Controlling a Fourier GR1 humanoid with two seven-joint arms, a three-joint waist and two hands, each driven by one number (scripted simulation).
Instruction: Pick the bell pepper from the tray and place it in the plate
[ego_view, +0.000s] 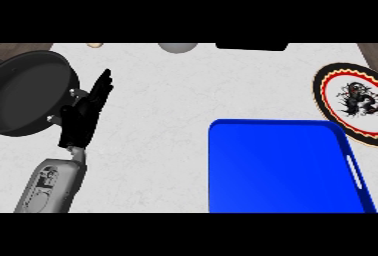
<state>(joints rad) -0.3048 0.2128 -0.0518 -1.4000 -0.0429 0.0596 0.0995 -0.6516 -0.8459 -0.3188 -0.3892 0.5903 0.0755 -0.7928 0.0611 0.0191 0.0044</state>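
One left hand (83, 117), fingers straight.

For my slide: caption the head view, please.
Left hand open beside a black pan; blue tray shows no pepper; patterned plate at right.

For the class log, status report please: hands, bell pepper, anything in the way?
Left hand open, resting beside black pan. Right hand not in view. No bell pepper visible; blue tray bare. Plate unobstructed.

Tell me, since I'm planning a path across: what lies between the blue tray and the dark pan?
In the head view, the left hand beside the pan, then bare white counter up to the tray.
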